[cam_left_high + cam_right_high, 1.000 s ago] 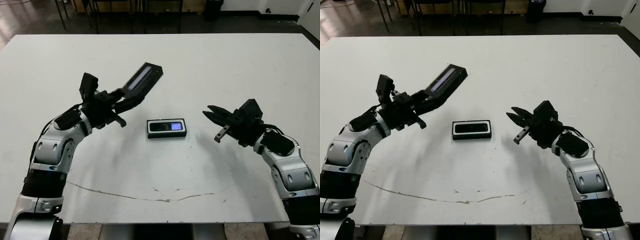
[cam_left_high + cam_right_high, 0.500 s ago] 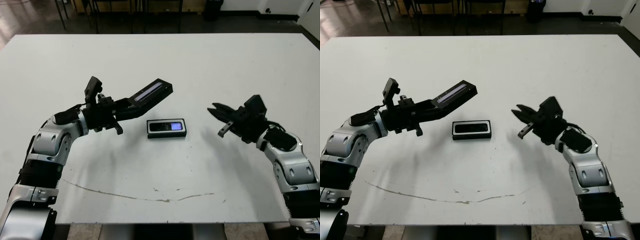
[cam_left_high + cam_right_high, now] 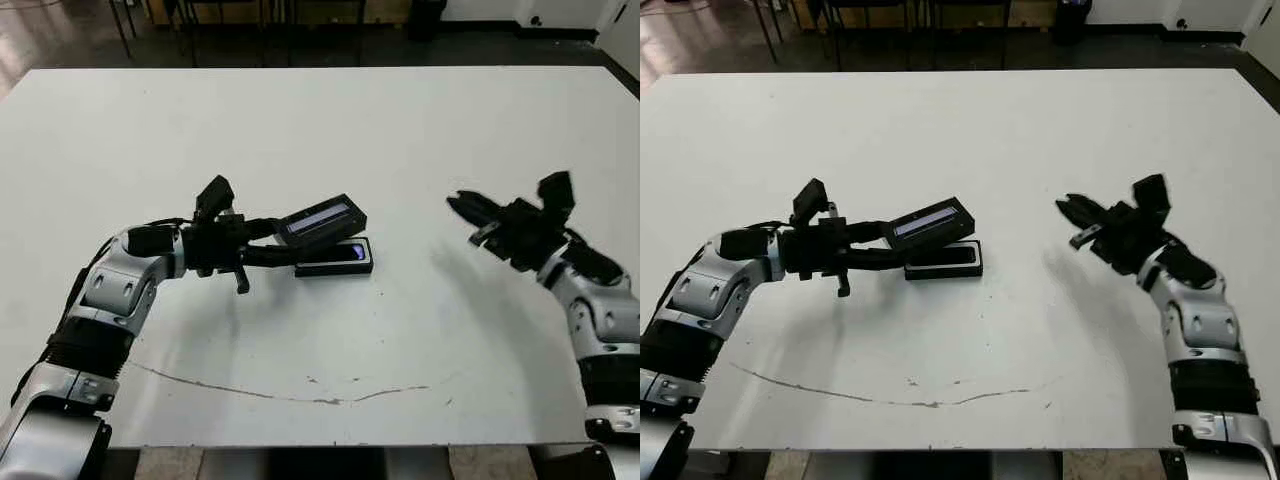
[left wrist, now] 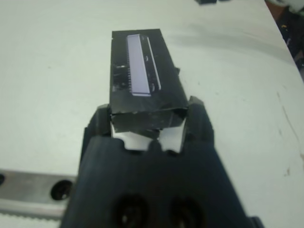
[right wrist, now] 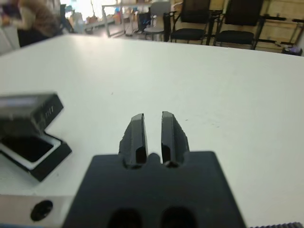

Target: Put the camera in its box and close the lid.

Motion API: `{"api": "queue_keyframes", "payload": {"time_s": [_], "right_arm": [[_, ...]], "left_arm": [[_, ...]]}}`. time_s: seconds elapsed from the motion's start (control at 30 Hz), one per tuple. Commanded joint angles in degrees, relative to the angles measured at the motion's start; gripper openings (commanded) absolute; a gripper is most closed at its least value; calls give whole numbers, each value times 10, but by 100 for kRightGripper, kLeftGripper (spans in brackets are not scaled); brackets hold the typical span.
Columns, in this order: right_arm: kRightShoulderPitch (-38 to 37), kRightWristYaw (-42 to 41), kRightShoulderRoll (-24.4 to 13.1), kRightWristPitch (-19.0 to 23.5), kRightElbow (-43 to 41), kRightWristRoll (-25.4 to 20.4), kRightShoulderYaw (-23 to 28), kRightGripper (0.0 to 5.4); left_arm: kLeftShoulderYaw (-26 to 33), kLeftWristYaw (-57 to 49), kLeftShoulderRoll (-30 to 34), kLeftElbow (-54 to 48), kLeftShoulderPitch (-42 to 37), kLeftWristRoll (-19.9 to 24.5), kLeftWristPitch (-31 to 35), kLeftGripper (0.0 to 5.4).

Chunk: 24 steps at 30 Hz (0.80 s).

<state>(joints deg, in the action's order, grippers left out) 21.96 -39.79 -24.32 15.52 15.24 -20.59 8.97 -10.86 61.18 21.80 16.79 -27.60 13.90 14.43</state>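
The camera [image 3: 345, 254] is seated in the box [image 3: 334, 267]; the lid [image 3: 320, 220] is gripped above it by the left gripper [image 3: 262, 249]. The right gripper [image 3: 468, 207] is pinched together, empty.

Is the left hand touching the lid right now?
Touching. The left wrist view shows the left hand with both fingers pressed against the sides of the lid, clamping its near end.

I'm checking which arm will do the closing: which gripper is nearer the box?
Left. The left gripper holds the lid just above the box, right beside it. The right gripper hangs well off to the box's right, holding nothing.
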Motion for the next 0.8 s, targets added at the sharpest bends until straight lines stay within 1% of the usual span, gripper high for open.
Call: {"api": "queue_keyframes", "payload": {"time_s": [0.03,0.2,0.4,0.5,0.67,0.8], "right_arm": [[-2,-5,-12,24,-12,-9,7,0],[-9,-11,-11,22,-17,-13,5,0],[-9,-19,-10,18,-15,-9,-1,0],[-10,-19,-11,17,-20,-5,-4,0],[-10,-26,-11,13,-18,-5,-7,0],[-10,-26,-15,11,-16,3,-11,0]], "left_arm": [[-12,-5,0,22,-3,-23,-15,76],[-17,-11,2,44,-11,-44,-27,76],[-17,-8,-2,68,-19,-50,-37,76],[-18,-5,-2,76,-25,-51,-26,76],[-30,12,1,95,-39,-63,-40,75],[-53,17,10,84,-50,-90,-39,74]]}}
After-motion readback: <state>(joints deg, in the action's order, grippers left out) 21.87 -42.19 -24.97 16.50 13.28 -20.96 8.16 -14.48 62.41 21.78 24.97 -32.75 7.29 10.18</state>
